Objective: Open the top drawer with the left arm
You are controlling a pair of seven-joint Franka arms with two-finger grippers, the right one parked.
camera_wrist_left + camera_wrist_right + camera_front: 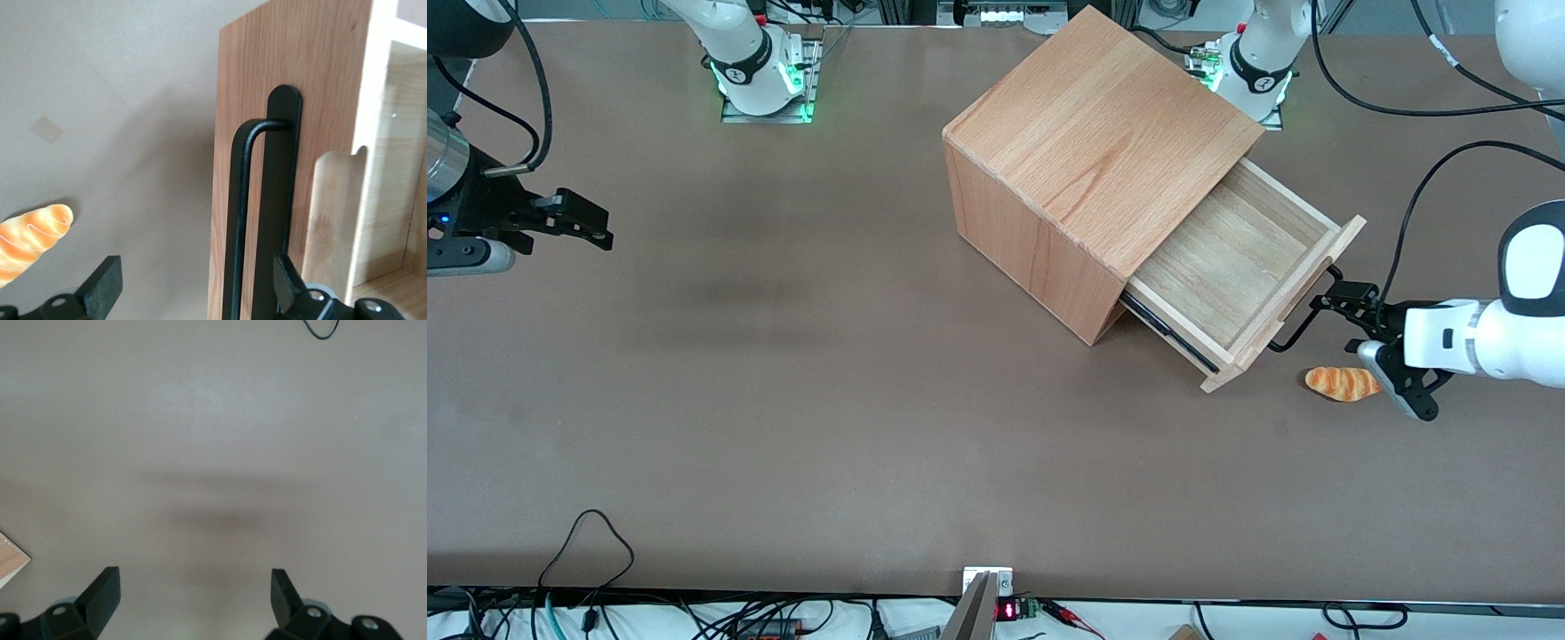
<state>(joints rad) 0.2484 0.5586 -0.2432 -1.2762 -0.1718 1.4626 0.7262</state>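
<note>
Table (783, 400) carries the cabinet (1085, 160), its top drawer (1240, 267) already slid well out toward the working arm's end. End effector (193, 287) spread wide around the handle (241, 220), gripping nothing. Back off straight, don't snag the bar or the bread (1343, 383).

Left arm (1485, 342): bulky rounded white segments, dark grey oval cap on joint, small dark slot on wrist shell. Thin black cable looped above. Gripper (1374, 347) black, angular, two wedge-shaped fingers (101, 285) spread apart; round silver screw heads seen at finger bases.
</note>
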